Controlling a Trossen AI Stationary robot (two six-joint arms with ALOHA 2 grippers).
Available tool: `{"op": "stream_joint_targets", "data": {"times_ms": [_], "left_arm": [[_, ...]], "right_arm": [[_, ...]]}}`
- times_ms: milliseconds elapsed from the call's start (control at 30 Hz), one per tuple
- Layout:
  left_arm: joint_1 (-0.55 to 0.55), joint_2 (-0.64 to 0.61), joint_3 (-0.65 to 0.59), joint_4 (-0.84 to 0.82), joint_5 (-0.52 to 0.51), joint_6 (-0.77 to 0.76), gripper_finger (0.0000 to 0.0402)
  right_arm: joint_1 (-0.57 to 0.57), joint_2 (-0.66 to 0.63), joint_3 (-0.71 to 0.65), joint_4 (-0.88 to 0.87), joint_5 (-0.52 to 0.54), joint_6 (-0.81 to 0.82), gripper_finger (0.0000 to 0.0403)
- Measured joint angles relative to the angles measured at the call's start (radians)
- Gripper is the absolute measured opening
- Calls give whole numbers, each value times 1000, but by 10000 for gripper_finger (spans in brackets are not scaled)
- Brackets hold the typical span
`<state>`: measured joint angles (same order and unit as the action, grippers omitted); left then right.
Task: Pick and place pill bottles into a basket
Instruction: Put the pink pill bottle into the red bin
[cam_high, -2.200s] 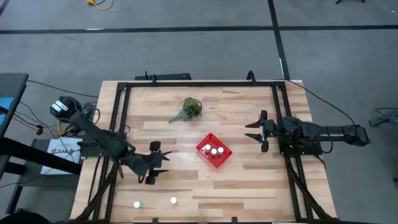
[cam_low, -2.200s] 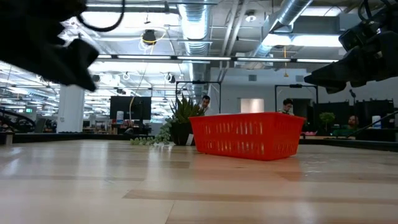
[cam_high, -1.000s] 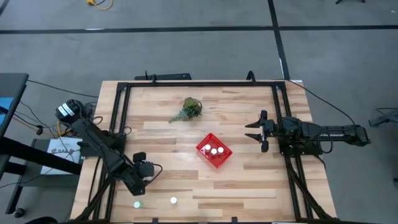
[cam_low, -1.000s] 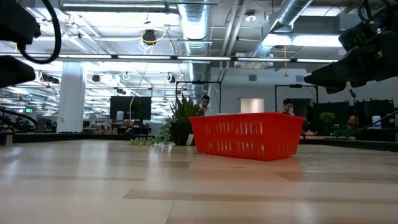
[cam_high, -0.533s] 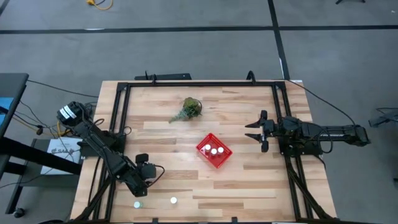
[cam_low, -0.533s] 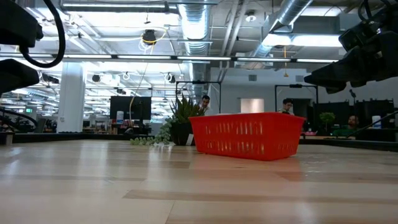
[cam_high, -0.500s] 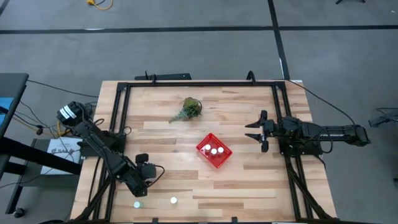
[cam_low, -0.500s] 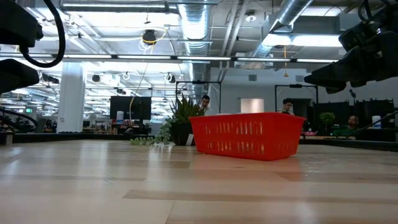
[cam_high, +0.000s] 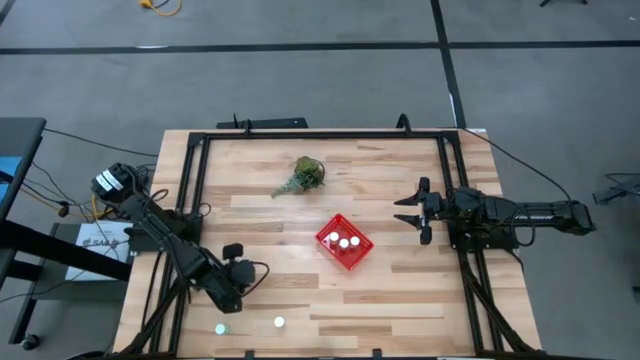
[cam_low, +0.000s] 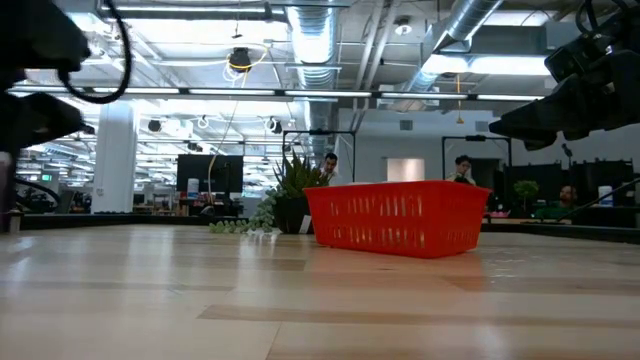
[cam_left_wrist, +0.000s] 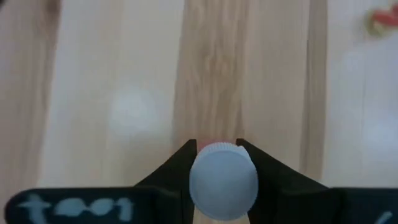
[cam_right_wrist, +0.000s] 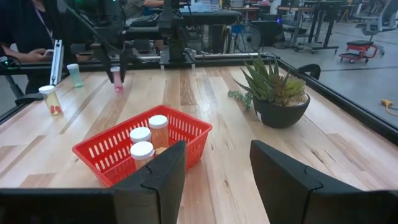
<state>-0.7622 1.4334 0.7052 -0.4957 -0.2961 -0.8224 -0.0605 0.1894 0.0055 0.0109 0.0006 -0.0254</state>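
My left gripper (cam_high: 237, 284) stands over the near left part of the table, shut on a pill bottle with a white cap (cam_left_wrist: 222, 180) and a pink body (cam_right_wrist: 118, 83). Two more pill bottles (cam_high: 220, 328) (cam_high: 278, 322) stand on their bases near the table's near edge. The red basket (cam_high: 344, 242) sits on the table's middle with three pill bottles (cam_right_wrist: 148, 135) upright in it. At the right side, my right gripper (cam_high: 410, 212) hovers open, pointing toward the basket and touching nothing. My left gripper pinches the pill bottle between its two fingers (cam_left_wrist: 181, 169), which flank the white cap (cam_left_wrist: 222, 163) on opposite sides. The fingers come from above, pointing down. The bottle stays upright, its pink body (cam_right_wrist: 118, 86) below the fingertips. Whether its base rests on the table, I cannot tell.
A green leafy plant in a dark pot (cam_high: 305, 173) sits at the far middle of the table. A black frame (cam_high: 320, 135) runs along the table's edges. Bare wood lies between my left gripper and the basket.
My left gripper has gone a little toward the table's near edge, over the near left part of the table. The two bottles near the front edge and the basket have stayed where they were.
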Motion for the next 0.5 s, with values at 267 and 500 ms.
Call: {"op": "stream_joint_targets", "data": {"times_ms": [267,500], "left_arm": [[132,0,0,194,-171,252,110],[284,-1,0,487,-209,569,83]], "right_arm": [[0,0,0,0,0,0,173],[0,0,0,0,0,0,173]]}}
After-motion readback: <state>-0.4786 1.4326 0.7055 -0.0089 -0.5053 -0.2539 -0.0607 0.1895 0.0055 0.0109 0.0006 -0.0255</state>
